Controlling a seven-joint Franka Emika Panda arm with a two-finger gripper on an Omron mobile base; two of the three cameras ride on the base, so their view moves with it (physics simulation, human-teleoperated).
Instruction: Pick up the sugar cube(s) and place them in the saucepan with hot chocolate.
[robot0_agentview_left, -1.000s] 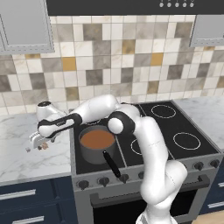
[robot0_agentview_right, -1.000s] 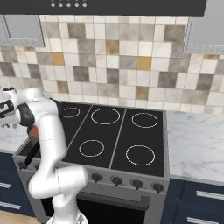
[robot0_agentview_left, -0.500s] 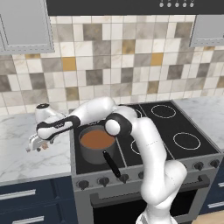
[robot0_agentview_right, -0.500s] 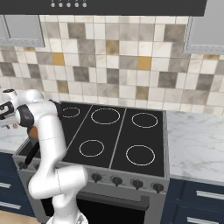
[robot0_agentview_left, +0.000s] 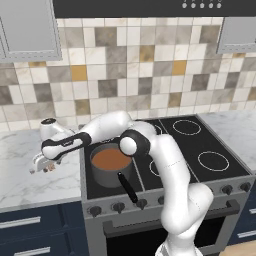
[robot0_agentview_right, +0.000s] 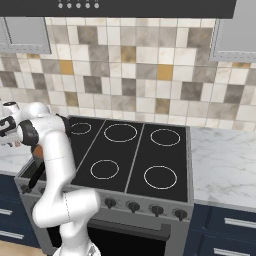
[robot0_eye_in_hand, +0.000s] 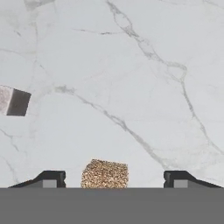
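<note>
A: Where's the hand?

B: Middle left of the left base view. The gripper hangs low over the marble counter, just left of the stove. The arm bends out across the stove's left side to reach it.

A: Open or closed?

B: Open, wide. In the hand view the two dark fingertips stand well apart at the bottom edge, and a speckled orange-brown sugar cube sits between them, centre bottom. There's clear marble on either side of it, so neither tip touches it (nothing gripped, as far as I can see).

A: Any other cubes?

B: One more, the paler greyish cube, at the left edge of the hand view about halfway up, well apart from the brown one. It's partly cut off by the frame.

A: And the pot?

B: The saucepan is on the front-left burner, lower centre-left of the left base view. Reddish-brown liquid inside, black stick handle pointing toward the front edge of the stove. It sits just right of the gripper, with the stove's edge between them.

A: Right base view?

B: The arm's white links crowd the left edge there; the wrist end reaches out of frame at the far left, over the counter. The other burners are bare black glass.
</note>
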